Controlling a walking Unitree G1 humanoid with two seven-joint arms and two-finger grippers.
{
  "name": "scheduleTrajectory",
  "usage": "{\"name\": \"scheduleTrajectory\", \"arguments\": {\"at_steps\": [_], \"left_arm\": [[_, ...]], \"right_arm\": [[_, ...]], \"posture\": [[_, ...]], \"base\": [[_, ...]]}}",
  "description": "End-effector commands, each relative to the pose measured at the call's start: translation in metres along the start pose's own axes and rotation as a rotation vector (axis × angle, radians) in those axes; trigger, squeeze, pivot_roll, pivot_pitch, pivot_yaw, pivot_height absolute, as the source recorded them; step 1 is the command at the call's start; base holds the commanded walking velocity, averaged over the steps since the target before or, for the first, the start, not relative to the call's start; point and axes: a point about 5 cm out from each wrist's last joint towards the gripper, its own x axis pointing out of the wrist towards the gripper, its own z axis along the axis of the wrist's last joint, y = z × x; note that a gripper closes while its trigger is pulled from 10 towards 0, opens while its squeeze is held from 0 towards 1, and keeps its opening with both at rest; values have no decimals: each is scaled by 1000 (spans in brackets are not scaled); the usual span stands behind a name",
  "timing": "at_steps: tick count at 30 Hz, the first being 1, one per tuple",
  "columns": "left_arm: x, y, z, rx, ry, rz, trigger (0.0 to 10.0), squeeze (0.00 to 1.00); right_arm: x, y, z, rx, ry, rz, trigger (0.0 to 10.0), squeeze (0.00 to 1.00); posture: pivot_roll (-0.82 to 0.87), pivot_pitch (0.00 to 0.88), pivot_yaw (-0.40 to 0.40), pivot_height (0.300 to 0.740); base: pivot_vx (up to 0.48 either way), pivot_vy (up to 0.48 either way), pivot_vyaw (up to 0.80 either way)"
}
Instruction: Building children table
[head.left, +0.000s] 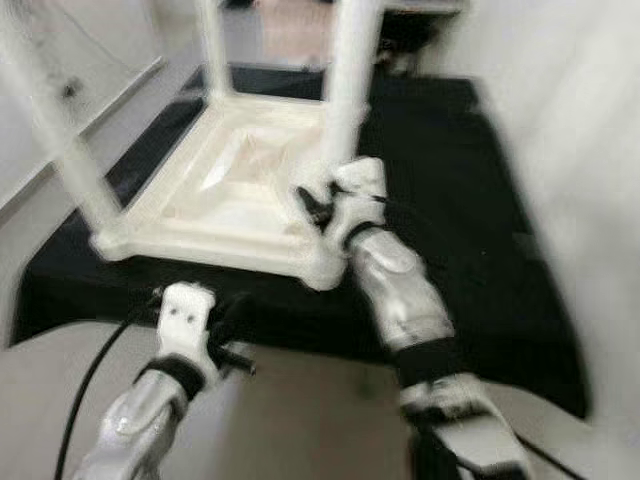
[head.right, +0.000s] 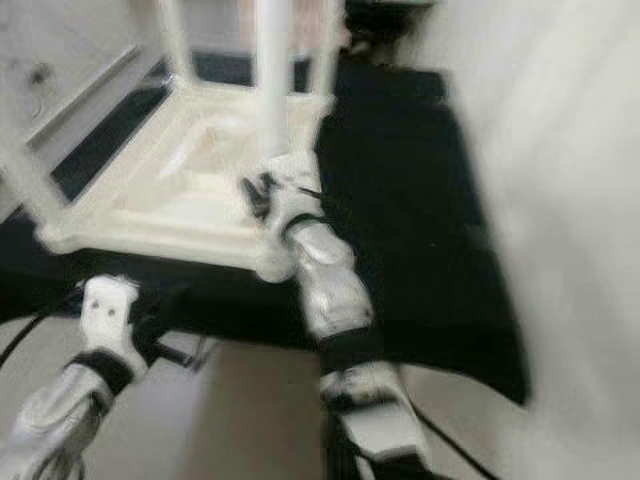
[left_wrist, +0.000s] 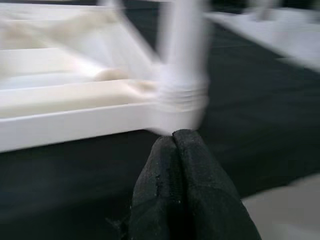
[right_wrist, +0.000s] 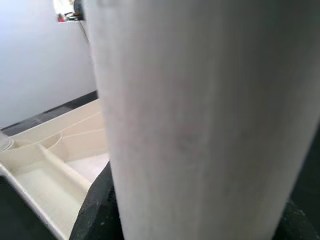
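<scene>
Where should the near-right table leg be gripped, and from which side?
Low on the leg, just above its socket in the upturned tabletop. Coming from the robot's side seems best, fingers across the round upright shaft, as the right gripper does now. The left gripper sits shut near the frame's corner.

Soft, even indoor light is filling the scene, with no hard shadows. Both head views are smearing with motion blur, worst toward the edges. The white table (head.left: 240, 190) is glaring pale against the black mat (head.left: 450, 200). A table leg (right_wrist: 200, 120) is looming close and out of focus.
</scene>
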Motion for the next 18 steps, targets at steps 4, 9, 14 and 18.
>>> {"name": "scheduleTrajectory", "arguments": {"at_steps": [4,9,14,18], "left_arm": [[-2,2,-6,7,19,35,10000,0],[-1,1,-7,4,18,36,10000,0],[0,0,-8,-5,19,28,10000,0],[-1,-1,-8,-7,19,27,10000,0]], "right_arm": [[5,11,-12,174,84,180,10000,1000],[5,-1,17,188,1,354,10000,490],[-7,-18,33,-33,3,756,10000,0],[-5,-25,35,-46,19,781,10000,0]], "posture": [[79,159,-67,740],[79,153,-73,740],[82,146,-73,740],[79,145,-73,740]], "base": [[0,0,0],[0,0,0],[0,0,0],[0,0,0]]}}
